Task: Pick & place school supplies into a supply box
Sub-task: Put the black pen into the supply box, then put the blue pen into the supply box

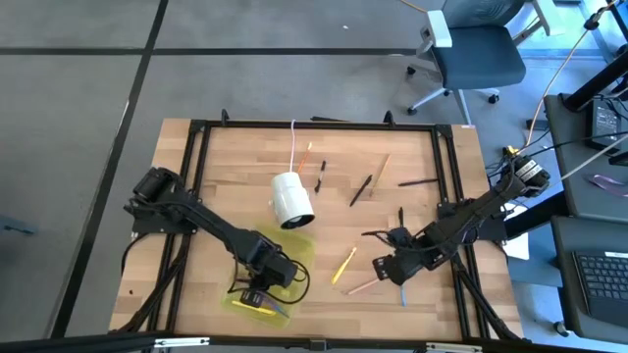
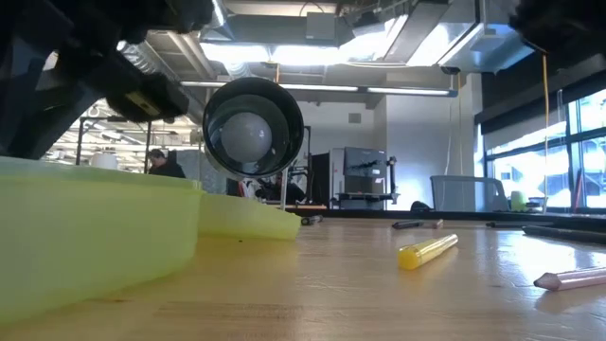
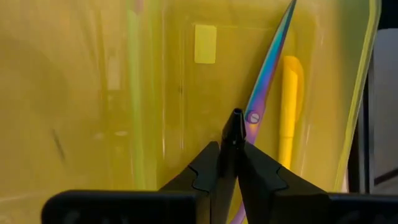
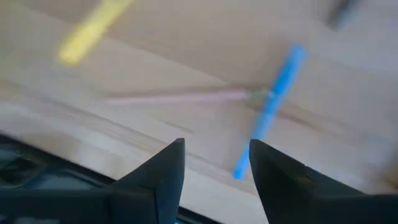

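The translucent yellow-green supply box (image 1: 257,299) (image 2: 95,227) (image 3: 155,93) lies open near the table's near edge. Inside it are scissors with iridescent blades (image 3: 270,68) and a yellow pen (image 3: 289,112). My left gripper (image 1: 257,294) (image 3: 236,124) is shut and points down into the box beside the scissors' pivot. My right gripper (image 1: 386,272) (image 4: 214,155) is open, hovering over a blue pen (image 1: 402,292) (image 4: 273,112) that crosses a pale pink pencil (image 1: 361,287) (image 4: 180,98). Another yellow pen (image 1: 343,265) (image 2: 428,251) lies flat on the table left of it. My left gripper comes from above with its shut fingertips (image 3: 235,121) right beside the scissors' pivot (image 3: 252,116). Whether they touch the scissors or the box floor, I cannot tell. The scissors lie flat in the box.
A white cylinder-shaped lamp is held up above the table just beyond the box. Black pens (image 1: 361,189) (image 1: 417,181), a wood-coloured pencil (image 1: 383,169) and an orange one (image 1: 306,152) are scattered on the far half. Black frame rails (image 1: 446,176) border the table.
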